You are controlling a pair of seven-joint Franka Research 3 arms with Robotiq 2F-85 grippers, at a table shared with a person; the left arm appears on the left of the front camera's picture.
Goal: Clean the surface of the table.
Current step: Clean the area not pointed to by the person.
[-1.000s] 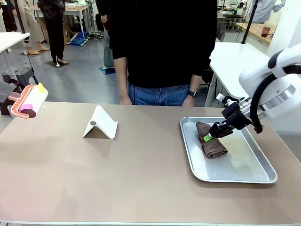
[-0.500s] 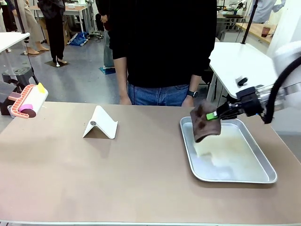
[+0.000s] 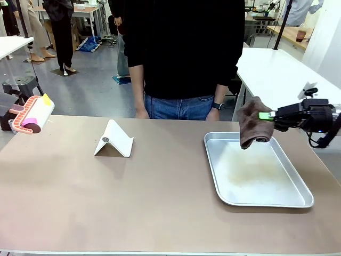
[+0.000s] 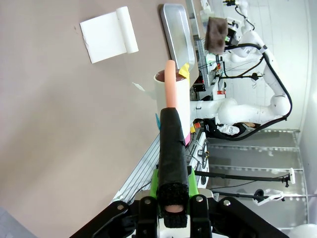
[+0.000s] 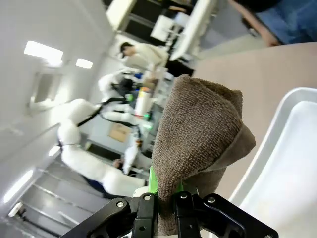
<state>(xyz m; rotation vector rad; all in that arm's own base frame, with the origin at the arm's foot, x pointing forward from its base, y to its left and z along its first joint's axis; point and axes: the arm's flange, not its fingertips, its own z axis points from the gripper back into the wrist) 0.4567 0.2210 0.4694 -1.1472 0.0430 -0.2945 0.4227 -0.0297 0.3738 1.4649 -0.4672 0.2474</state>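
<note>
The taupe-brown table (image 3: 133,197) spreads across the front view. My right gripper (image 3: 269,115) is shut on a folded brown cloth (image 3: 252,126), which hangs in the air over the far edge of a silver tray (image 3: 212,165). The same cloth (image 5: 198,129) rises from between the shut fingers of my right gripper (image 5: 166,198). At the table's far left my left gripper (image 4: 171,116) is shut on the black handle of a white lint roller (image 4: 171,89). This roller (image 3: 33,114) is held in the air at the left edge.
A white folded stand (image 3: 113,140) sits left of centre on the table. A person in a dark top (image 3: 181,53) stands at the far side behind the middle, hands down. A white-topped table (image 3: 272,69) is behind the tray.
My right gripper has lifted the brown cloth out of the tray and carried it up and toward the far right. The tray's bottom now lies bare. The lint roller has not moved.
</note>
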